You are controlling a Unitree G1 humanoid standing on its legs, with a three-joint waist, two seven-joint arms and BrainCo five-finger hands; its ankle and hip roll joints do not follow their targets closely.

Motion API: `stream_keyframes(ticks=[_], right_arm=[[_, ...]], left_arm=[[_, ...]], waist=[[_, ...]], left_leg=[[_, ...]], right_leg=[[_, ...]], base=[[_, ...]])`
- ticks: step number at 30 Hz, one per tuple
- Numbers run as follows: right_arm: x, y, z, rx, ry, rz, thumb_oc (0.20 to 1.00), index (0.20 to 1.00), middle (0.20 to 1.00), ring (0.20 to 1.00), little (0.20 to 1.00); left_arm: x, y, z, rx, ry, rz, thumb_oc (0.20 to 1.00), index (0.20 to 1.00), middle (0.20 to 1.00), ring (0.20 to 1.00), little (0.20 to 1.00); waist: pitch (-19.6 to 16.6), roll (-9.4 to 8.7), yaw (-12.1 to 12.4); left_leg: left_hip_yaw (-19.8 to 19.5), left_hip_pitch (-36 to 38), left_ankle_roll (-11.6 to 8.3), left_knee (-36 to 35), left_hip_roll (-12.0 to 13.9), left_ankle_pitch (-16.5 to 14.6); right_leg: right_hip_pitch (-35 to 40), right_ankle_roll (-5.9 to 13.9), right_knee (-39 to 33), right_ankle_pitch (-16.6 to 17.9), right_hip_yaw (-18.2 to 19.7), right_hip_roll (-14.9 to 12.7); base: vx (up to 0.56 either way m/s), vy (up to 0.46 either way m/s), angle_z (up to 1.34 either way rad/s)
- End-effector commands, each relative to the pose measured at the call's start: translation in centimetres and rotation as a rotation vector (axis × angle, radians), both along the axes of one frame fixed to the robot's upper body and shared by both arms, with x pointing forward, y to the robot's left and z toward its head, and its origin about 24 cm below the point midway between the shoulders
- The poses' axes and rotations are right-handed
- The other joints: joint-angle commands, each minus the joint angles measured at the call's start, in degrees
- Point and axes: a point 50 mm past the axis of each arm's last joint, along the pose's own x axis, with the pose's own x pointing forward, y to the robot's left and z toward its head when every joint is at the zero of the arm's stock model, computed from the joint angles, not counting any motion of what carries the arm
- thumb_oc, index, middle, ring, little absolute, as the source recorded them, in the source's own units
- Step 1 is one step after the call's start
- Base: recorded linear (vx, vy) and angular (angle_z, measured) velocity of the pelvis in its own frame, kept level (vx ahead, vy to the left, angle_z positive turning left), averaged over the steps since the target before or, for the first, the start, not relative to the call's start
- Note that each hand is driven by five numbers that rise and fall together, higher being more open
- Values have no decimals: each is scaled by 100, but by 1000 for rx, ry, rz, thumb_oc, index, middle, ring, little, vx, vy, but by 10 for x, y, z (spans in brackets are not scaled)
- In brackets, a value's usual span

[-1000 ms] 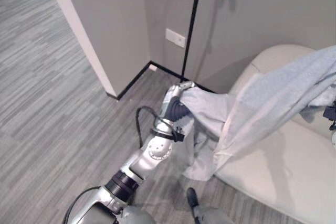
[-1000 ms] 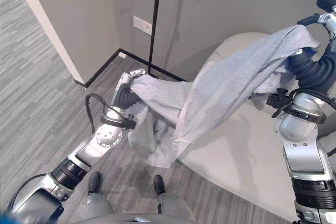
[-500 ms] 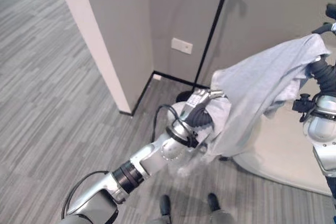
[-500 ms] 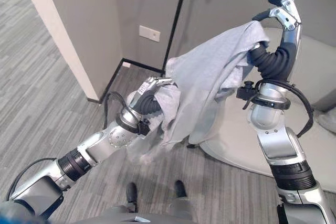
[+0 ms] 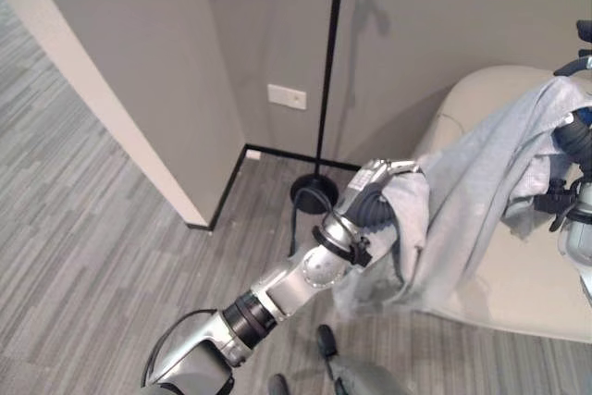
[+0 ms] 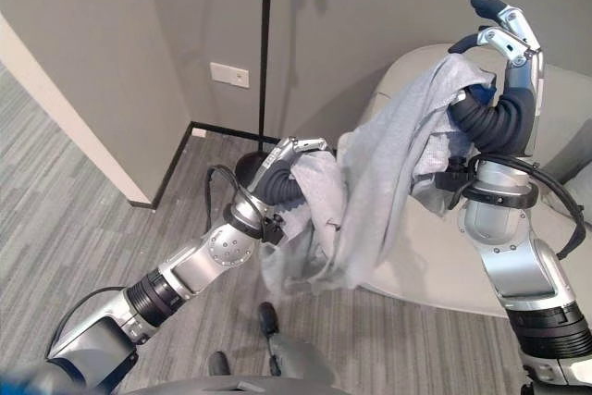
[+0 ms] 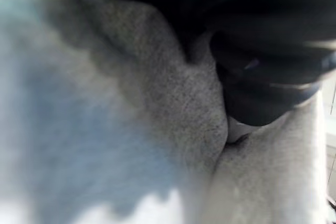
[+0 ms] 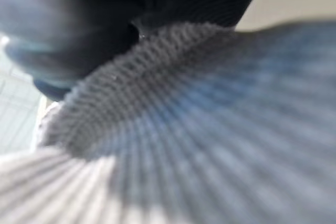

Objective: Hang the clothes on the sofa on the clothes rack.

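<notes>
The grey garment (image 6: 388,173) hangs between both hands, off the sofa (image 5: 518,284) — left hand (image 6: 289,156) fingers pinch it, right hand (image 6: 504,39) fingers curl over it. Lift high toward the rack pole (image 5: 326,90) — keep hems clear.

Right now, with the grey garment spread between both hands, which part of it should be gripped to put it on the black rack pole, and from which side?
Probably the ribbed edge of the grey garment, bunched at the raised right robot hand. It is the highest part, while the rest sags toward the left robot hand. Come from the sofa side toward the clothes rack pole.
</notes>
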Motion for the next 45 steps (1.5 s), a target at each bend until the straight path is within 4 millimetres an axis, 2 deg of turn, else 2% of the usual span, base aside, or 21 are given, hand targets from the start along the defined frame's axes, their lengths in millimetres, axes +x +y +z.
stream_keyframes(ticks=[1, 4, 9, 12, 14, 18, 20, 21, 23, 26, 27, 28, 29, 30, 31, 32, 34, 37, 41, 42, 45], right_arm=[[-11, 7, 31, -75, -138, 63, 200, 200, 200, 200, 200], [-9, 11, 32, -96, -128, 78, 200, 200, 200, 200, 200], [-10, 24, 47, -163, -160, 146, 200, 200, 200, 200, 200], [-10, 25, 56, -174, -189, 148, 200, 200, 200, 200, 200], [-7, 23, 65, -173, -222, 128, 200, 200, 200, 200, 200], [-4, 24, 71, -162, -253, 107, 200, 200, 200, 200, 200], [-1, 29, 77, -145, -294, 100, 200, 200, 200, 200, 200], [-1, 34, 76, -154, -290, 116, 200, 200, 200, 200, 200], [-6, 41, 79, -180, -330, 133, 200, 200, 200, 200, 200], [-11, 46, 78, -174, -378, 129, 200, 200, 200, 200, 200], [-11, 47, 78, -172, -380, 130, 200, 200, 200, 200, 200], [-8, 45, 80, -198, -389, 78, 200, 200, 200, 200, 200], [-8, 46, 80, -196, -392, 83, 200, 200, 200, 200, 200], [-6, 43, 85, -210, -416, 42, 200, 200, 200, 200, 200], [-6, 42, 86, -209, -431, 19, 200, 200, 200, 200, 200], [-6, 42, 86, -210, -430, 21, 200, 200, 200, 200, 200], [-5, 31, 83, -172, -454, -48, 200, 200, 200, 200, 200], [-12, 15, 80, -183, -488, -151, 200, 200, 200, 200, 200], [-20, -5, 68, -180, -469, -256, 200, 200, 200, 200, 200], [-25, -7, 65, -192, -463, -264, 200, 200, 200, 200, 200], [-27, -11, 62, -202, -437, -285, 200, 200, 200, 200, 200]], left_arm=[[0, -13, 36, -177, -72, -47, 200, 200, 200, 200, 200], [1, -13, 37, -194, -70, -35, 200, 200, 200, 200, 200], [0, -17, 45, -191, -115, -45, 200, 200, 200, 200, 200], [-1, -24, 50, -181, -134, -70, 200, 200, 200, 200, 200], [0, -27, 56, -180, -166, -71, 200, 200, 200, 200, 200], [9, -21, 63, -187, -219, -1, 200, 200, 200, 200, 200], [27, 2, 81, -240, -327, 184, 200, 200, 200, 200, 200], [34, 18, 90, -232, -406, 279, 200, 200, 200, 200, 200], [40, 46, 108, -216, -593, 460, 200, 200, 200, 200, 200], [46, 82, 127, -199, -756, 686, 200, 200, 200, 200, 200], [46, 83, 127, -196, -758, 690, 200, 200, 200, 200, 200], [36, 106, 145, -186, -929, 784, 200, 200, 200, 200, 200], [35, 108, 145, -182, -933, 790, 200, 200, 200, 200, 200], [24, 132, 152, -140, -1074, 899, 200, 200, 200, 200, 200], [19, 145, 151, -116, -1110, 965, 200, 200, 200, 200, 200], [18, 145, 150, -115, -1109, 967, 200, 200, 200, 200, 200], [12, 165, 144, -41, -1143, 1072, 200, 200, 200, 200, 200], [3, 180, 135, 6, -1154, 1126, 200, 200, 200, 200, 200], [-9, 190, 129, 54, -1187, 1160, 200, 200, 200, 200, 200], [-12, 193, 128, 73, -1189, 1166, 200, 200, 200, 200, 200], [-14, 200, 127, 112, -1169, 1193, 200, 200, 200, 200, 200]], waist=[[-36, -248, 20], [-19, -307, 68], [-10, -258, 209], [78, -94, 308], [157, -57, 421], [208, -72, 579], [171, -146, 699], [91, -86, 725], [-62, 28, 749], [-231, 39, 732], [-246, 45, 752], [-361, 3, 804], [-372, 7, 820], [-435, 0, 935], [-458, 27, 997], [-465, 29, 998], [-562, 85, 1166], [-617, 187, 1191], [-575, 297, 1127], [-607, 279, 1158], [-663, 255, 1182]], left_leg=[[-317, -115, -260, 1841, 833, 539], [-371, -324, -147, 2116, 747, 476], [-734, -771, 5, 1383, 24, -297], [-827, -1150, -55, 560, -72, 128], [-925, -1559, -210, 93, -72, 705], [-1001, -1922, -329, -561, 39, 984], [-919, -2247, -436, -623, 241, 1016], [-899, -2132, -398, -667, 322, 950], [-687, -1933, -412, -625, 455, 1138], [-343, -1725, -385, -442, 412, 1196], [-314, -1760, -378, -428, 443, 1224], [-106, -1635, -332, -369, 358, 1068], [-61, -1665, -322, -352, 393, 1099], [131, -1546, -248, -328, 330, 950], [253, -1476, -192, -329, 340, 886], [263, -1473, -191, -330, 342, 884], [462, -1305, -118, -439, 412, 830], [428, -918, -37, -694, 269, 596], [273, -768, -38, -703, 177, 574], [297, -627, -110, -713, 219, 532], [257, -523, -149, -713, 238, 508]], right_leg=[[119, 440, 634, -601, 223, -174], [194, 399, 669, -665, 274, -203], [408, 483, 684, -878, 644, -193], [574, 522, 710, -1062, 818, -167], [777, 531, 667, -1185, 1026, -173], [1111, 557, 617, -1376, 1390, -226], [1580, 633, 525, -1567, 1812, -447], [1698, 703, 552, -1670, 2002, -517], [1885, 795, 456, -1708, 2133, -788], [1809, 1003, 377, -1290, 2144, -1184], [1772, 1021, 348, -1241, 2193, -1173], [1655, 1224, 432, -711, 2090, -1416], [1615, 1248, 397, -650, 2158, -1405], [1492, 1347, 564, -138, 2008, -1635], [1430, 1364, 620, 24, 1953, -1715], [1428, 1365, 617, 27, 1964, -1717], [1251, 1435, 443, 321, 1426, -1789], [749, 1345, -79, -208, 733, -1335], [882, 1259, -254, -588, 670, -1102], [1059, 1232, -419, -619, 487, -1129], [1221, 1203, -572, -636, 435, -1094]], base=[[157, -305, 2], [137, -168, 3], [174, -30, -26], [180, 69, -32], [231, 44, -17], [318, 25, -41], [609, 103, -92], [643, 164, -84], [639, 248, -130], [427, 204, -103], [398, 154, -95], [238, 97, -82], [496, 196, -56], [298, 169, -53], [322, 163, -60], [196, 97, -61], [175, 87, -39], [143, 115, -17], [84, 38, 70], [80, -48, 122], [59, -61, 51]])
